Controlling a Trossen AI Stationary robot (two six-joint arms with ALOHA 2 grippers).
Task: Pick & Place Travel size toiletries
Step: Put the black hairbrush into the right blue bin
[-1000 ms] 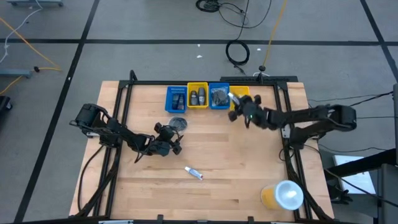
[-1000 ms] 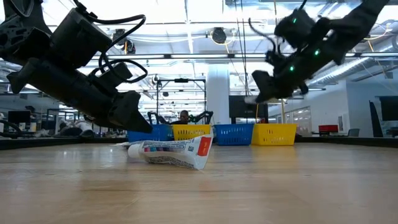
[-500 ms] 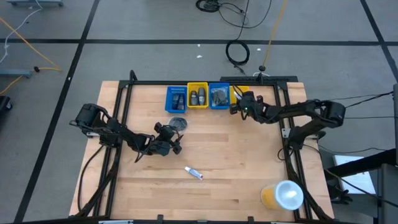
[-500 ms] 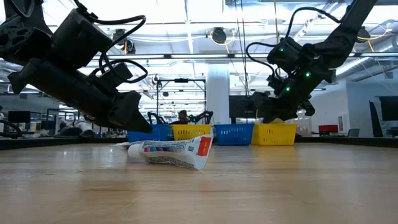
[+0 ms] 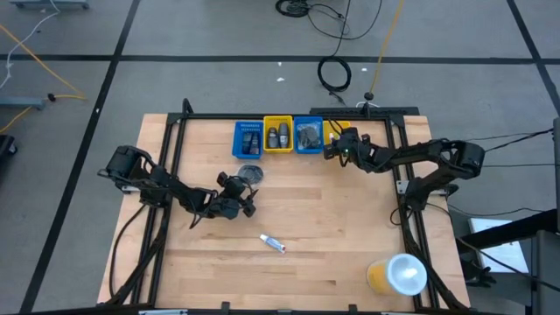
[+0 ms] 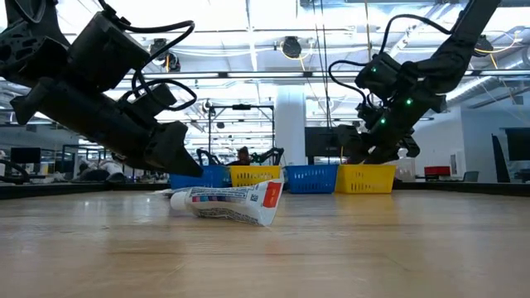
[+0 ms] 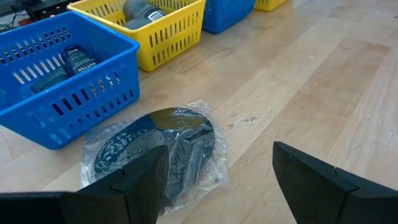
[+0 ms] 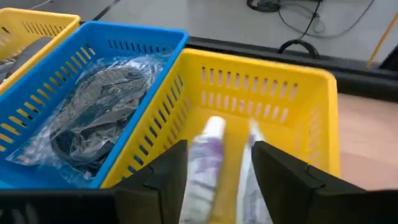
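Observation:
My right gripper (image 5: pixel 333 147) hangs open over the rightmost yellow bin (image 8: pixel 267 81) at the far edge. Between its fingers I see two white tubes (image 8: pixel 208 155) down in that bin, one with purple print. My left gripper (image 7: pixel 217 186) is open and low over the table, just short of a dark disc in a clear pouch (image 7: pixel 155 146) that lies flat on the wood beside the blue bin (image 7: pixel 56 81). Another white tube with a red end (image 6: pixel 228 204) lies on its side at mid-table (image 5: pixel 273 243). Dark bottles sit in the blue and yellow bins (image 5: pixel 278 136), and pouches fill the second blue bin (image 8: pixel 93 118).
Four bins stand in a row along the far edge (image 5: pixel 293 136). A large yellow cup with a white lid (image 5: pixel 398 274) stands at the near right corner. Bare wood lies between the tube and the cup. A black frame borders the table.
My right gripper has moved toward the far edge and down, from beside the bins to just over the rightmost yellow bin, and is still moving. The left arm and the things on the table have stayed put.

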